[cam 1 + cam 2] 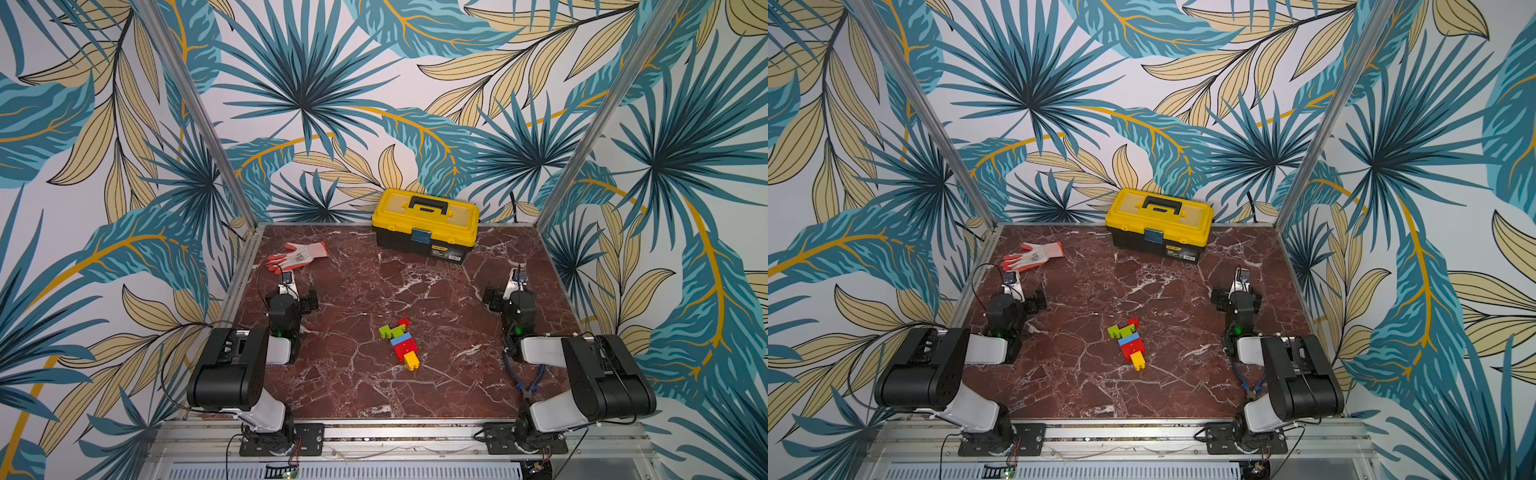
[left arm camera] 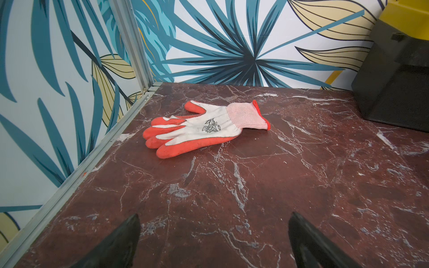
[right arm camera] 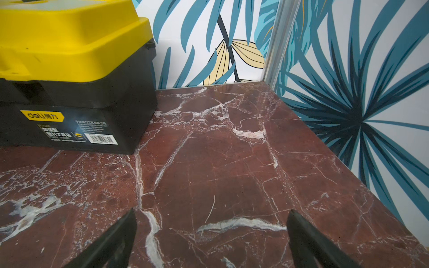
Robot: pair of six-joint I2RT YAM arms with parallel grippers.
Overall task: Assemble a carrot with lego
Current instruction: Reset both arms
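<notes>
The carrot [image 1: 400,344] [image 1: 1128,341] lies flat in the middle of the marble table, all its lego joined: yellow tip [image 1: 411,360] toward the front, red and blue body, lime-green leaves [image 1: 390,331] and a small red brick [image 1: 403,322] toward the back. No loose brick shows. My left gripper [image 1: 301,291] [image 2: 213,217] hovers above the table at the carrot's left, apart from it, open and empty. At the carrot's right my right gripper [image 1: 505,286] [image 3: 212,212] also stands open over bare table. Neither wrist view shows the carrot.
A yellow and black toolbox [image 1: 426,226] [image 3: 69,69] stands shut at the back. An orange and white glove [image 1: 297,255] [image 2: 199,126] lies at the back left. Blue-handled pliers [image 1: 528,378] lie under the right arm. Walls close in the table on three sides.
</notes>
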